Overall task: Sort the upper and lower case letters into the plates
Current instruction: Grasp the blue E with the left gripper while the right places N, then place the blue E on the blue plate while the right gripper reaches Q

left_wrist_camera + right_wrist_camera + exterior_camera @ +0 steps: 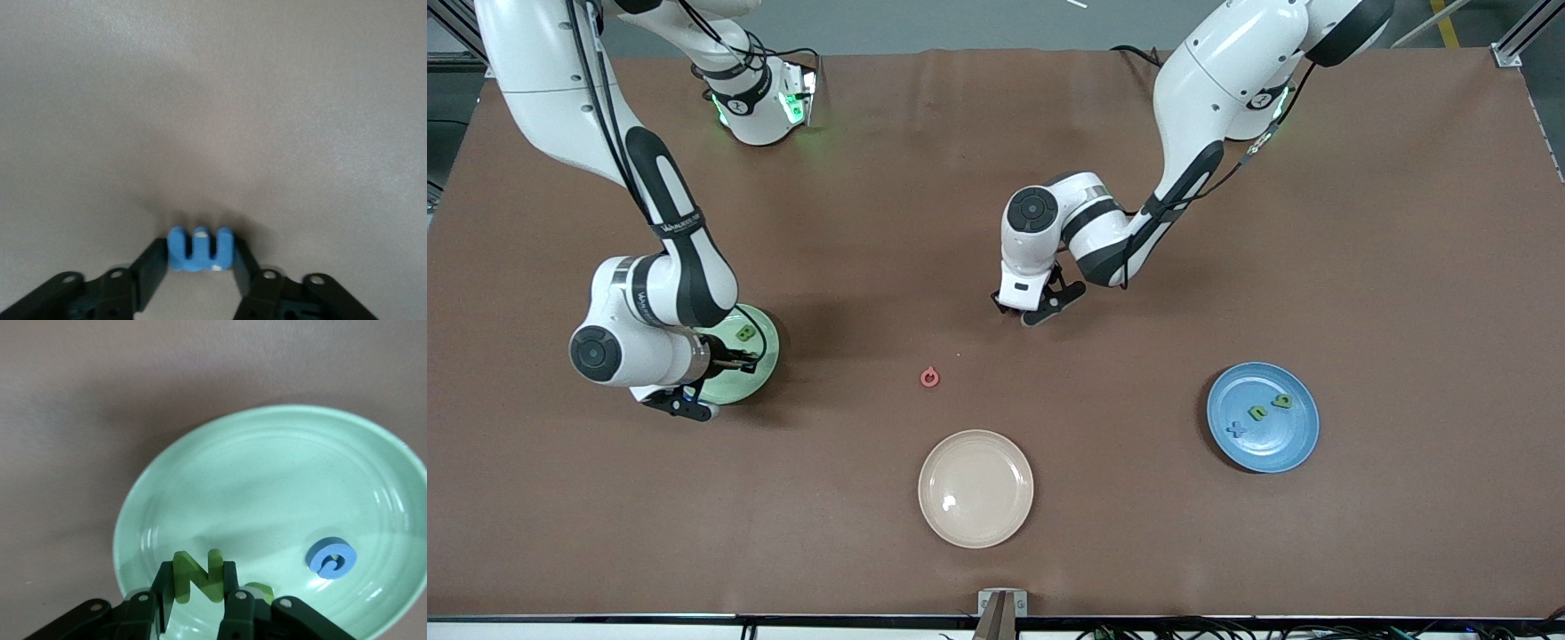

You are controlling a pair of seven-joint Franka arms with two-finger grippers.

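Only the left wrist view shows what the left gripper (200, 263) has: a blue letter (200, 249) with three prongs, pinched between its fingers (152, 273) over bare table (213, 100); in the front view that gripper (1039, 307) hangs over the table farther from the camera than the cream plate (975, 488), and the letter is hidden under it. Only the right wrist view shows the right gripper (197, 597) clamped on a green N (198, 577) just above the mint plate (267, 467), with a blue round letter (331, 557) lying in that plate and a pale green piece (257, 590) half hidden by the fingers (237, 607), its shape hard to read. From the front, the right gripper (694, 391) and wrist cover most of the mint plate (760, 369), which sits toward the right arm's end from the cream plate; one green letter (744, 334) shows on its rim side and the blue one is hidden. The blue plate (1294, 449), toward the left arm's end from the cream plate, holds three letters: a blue x (1235, 429), a green n (1257, 412) and a green rounded one (1282, 400). A pinkish-red ring-shaped letter (929, 378) lies on the table, farther from the camera than the cream plate, which holds nothing
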